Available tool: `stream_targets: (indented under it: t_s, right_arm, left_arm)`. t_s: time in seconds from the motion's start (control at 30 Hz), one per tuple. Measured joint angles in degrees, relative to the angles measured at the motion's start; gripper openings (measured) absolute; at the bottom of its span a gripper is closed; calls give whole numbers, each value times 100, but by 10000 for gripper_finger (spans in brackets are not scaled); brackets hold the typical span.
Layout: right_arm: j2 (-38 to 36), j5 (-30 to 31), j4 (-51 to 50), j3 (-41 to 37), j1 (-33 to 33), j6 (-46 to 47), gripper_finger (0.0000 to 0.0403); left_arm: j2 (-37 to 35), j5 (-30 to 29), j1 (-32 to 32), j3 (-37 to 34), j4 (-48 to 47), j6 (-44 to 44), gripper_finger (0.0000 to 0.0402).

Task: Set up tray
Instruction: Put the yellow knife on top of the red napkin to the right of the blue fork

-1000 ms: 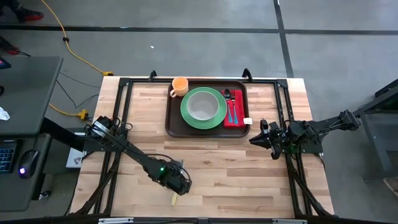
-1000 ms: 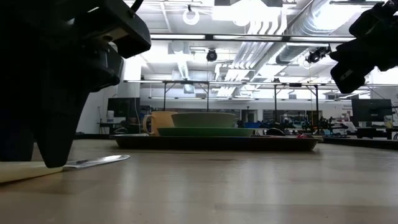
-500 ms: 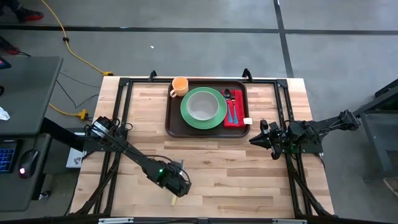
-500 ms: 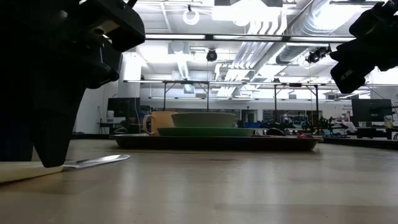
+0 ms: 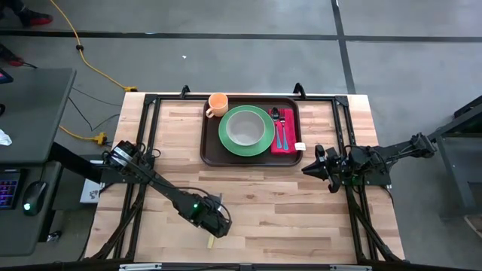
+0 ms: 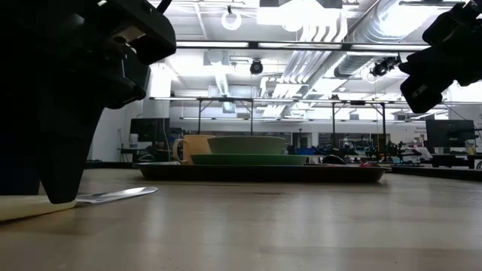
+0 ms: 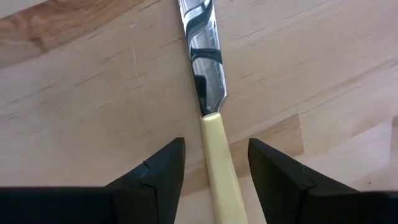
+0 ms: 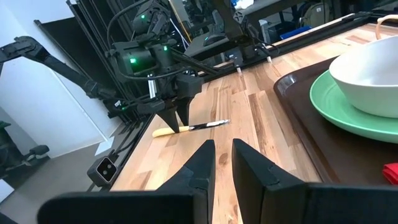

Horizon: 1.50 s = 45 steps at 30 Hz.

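A knife (image 7: 217,155) with a cream handle and a steel blade (image 7: 202,50) lies flat on the wooden table near its front edge (image 5: 212,242). My left gripper (image 7: 214,146) points down over it, open, one finger on each side of the handle just behind the blade, and a gap shows on both sides. The dark brown tray (image 5: 207,150) sits at the far middle and holds a green plate (image 5: 226,139) with a white bowl (image 5: 245,128), an orange cup (image 5: 218,104) and a red napkin (image 5: 289,135) with cutlery. My right gripper (image 5: 305,168) waits level at the table's right, its fingers a narrow gap apart and nothing between them.
A black frame (image 5: 151,120) runs along the table's edges. Bare wood lies between the tray and the knife. A small white tag (image 5: 300,146) sits at the tray's near right corner. A desk (image 5: 30,150) stands left of the table.
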Motion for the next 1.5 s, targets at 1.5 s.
stream_targets:
  t_s: [1.5]
  right_arm:
    - [-2, 39, 2, 0, 1, -29, 32]
  left_arm:
    - [339, 601, 481, 24, -295, -592, 206]
